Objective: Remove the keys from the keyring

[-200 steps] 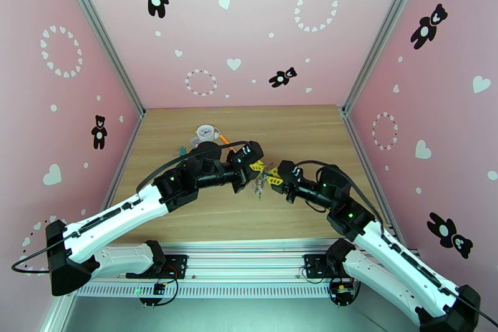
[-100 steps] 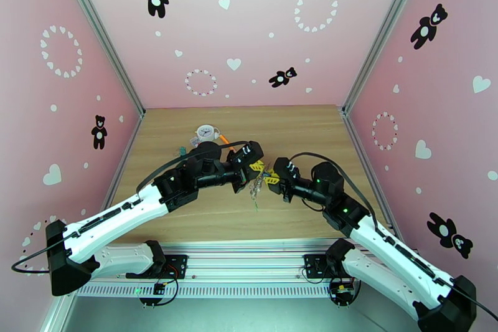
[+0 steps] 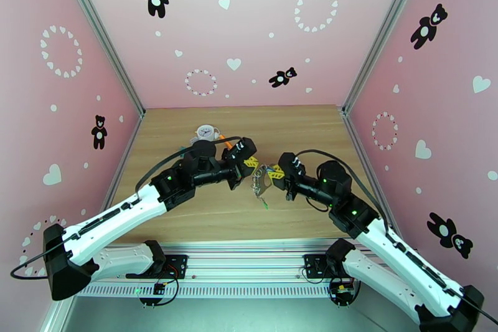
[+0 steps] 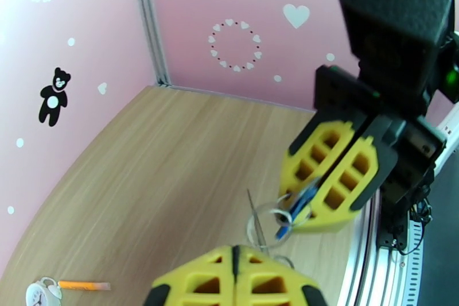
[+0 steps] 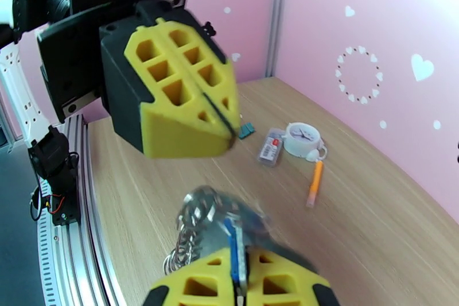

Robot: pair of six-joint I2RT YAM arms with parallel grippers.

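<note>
Left fingers (image 3: 249,163) retreated, right fingers (image 5: 281,287) pinching blue key (image 5: 232,244) (wrist views)

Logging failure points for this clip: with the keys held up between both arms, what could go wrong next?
The right fingers pinch the blue-tagged key near their tips, so a pull could slip it free. The green-tagged key dangles above the table; any lost grip likely drops everything.

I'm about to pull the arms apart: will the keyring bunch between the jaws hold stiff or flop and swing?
Likely floppy: the chain hangs in loose links beside the right gripper. It may swing, since the green tag trails at the bunch's end. The ring looks thin but rigid, so probably twists rather than bends.
</note>
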